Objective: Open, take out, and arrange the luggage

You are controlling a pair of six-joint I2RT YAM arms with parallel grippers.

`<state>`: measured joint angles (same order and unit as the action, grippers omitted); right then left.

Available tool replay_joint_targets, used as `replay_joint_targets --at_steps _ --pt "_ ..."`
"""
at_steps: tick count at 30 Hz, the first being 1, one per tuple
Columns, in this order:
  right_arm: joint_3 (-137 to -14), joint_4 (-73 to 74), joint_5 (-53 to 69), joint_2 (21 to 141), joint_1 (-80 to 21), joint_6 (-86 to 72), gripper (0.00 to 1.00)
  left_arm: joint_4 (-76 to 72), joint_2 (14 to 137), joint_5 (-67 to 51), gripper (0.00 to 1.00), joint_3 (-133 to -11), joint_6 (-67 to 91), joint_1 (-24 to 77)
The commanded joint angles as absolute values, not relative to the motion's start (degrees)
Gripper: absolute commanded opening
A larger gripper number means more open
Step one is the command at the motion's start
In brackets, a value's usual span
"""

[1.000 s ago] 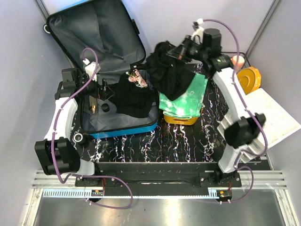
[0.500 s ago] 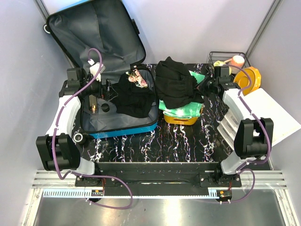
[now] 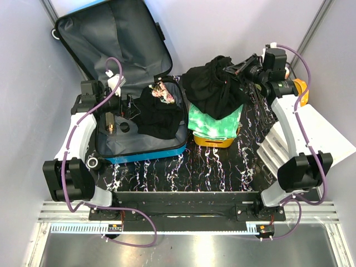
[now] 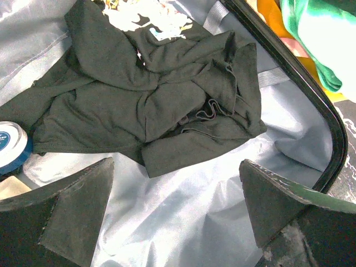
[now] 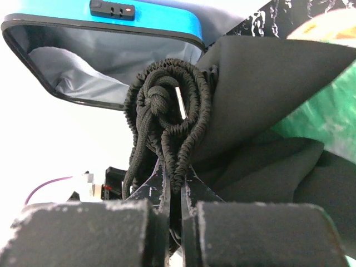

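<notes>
We find the luggage (image 3: pixel 143 150) lying open at 9 o'clock on the table. Its lid (image 3: pixel 111 39) leans back toward 11 o'clock, so the grey lining faces up and both arms can reach in.

The left gripper (image 4: pixel 175 167) hangs inside the shell with its jaws wide apart and nothing between them. It sits just above the black clothes (image 4: pixel 144 105), and we judge it is lined up to take the next piece.

At 1 o'clock the right gripper (image 5: pixel 172 181) is clamped tight on the bunched elastic cord of a black garment (image 3: pixel 214 89). The cord gives the thin fingers a firm knot to pinch, and the rest of the cloth drapes free below it. The garment hangs over the basket (image 3: pixel 214 143), which sits just at 3 o'clock of the luggage. Its lower folds touch the green cloth (image 3: pixel 214 119) already lying there, so we take this as the drop-off spot for unpacked clothes.

A floral cloth (image 4: pixel 150 16) shows on the black clothes. A small blue-rimmed tin (image 4: pixel 11 147) at 9 o'clock in the shell carries a label too blurred to make out. The lock (image 5: pixel 111 8) on the blue shell shows no legible brand.
</notes>
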<state>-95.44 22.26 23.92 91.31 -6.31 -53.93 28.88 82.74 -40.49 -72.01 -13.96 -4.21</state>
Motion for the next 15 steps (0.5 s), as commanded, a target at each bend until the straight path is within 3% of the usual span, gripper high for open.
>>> replay_joint_targets --at_steps 1,6,10,12,13,15 --pt "-93.3 29.5 18.1 87.9 -6.2 -58.5 0.00 27.9 83.5 -39.8 0.99 -73.9 -14.1 -3.4" --pt "-79.5 29.0 13.4 89.8 -4.4 -59.5 0.00 27.9 85.3 -38.8 0.99 -74.3 -14.3 -1.8" --pt "-74.7 26.3 13.3 93.0 -2.1 -51.1 0.00 29.6 88.8 -35.5 0.98 -74.5 -17.7 1.7" --pt "-75.8 25.9 13.9 94.5 -1.9 -48.7 0.12 30.9 90.5 -34.8 0.95 -74.9 -20.8 2.8" --pt "-77.2 25.4 14.8 94.5 -1.8 -47.5 0.31 30.9 91.9 -33.6 0.93 -74.9 -22.7 4.2" --pt "-79.4 24.3 15.7 94.6 -1.8 -45.9 0.51 30.5 93.6 -32.4 0.88 -75.0 -24.7 6.5"
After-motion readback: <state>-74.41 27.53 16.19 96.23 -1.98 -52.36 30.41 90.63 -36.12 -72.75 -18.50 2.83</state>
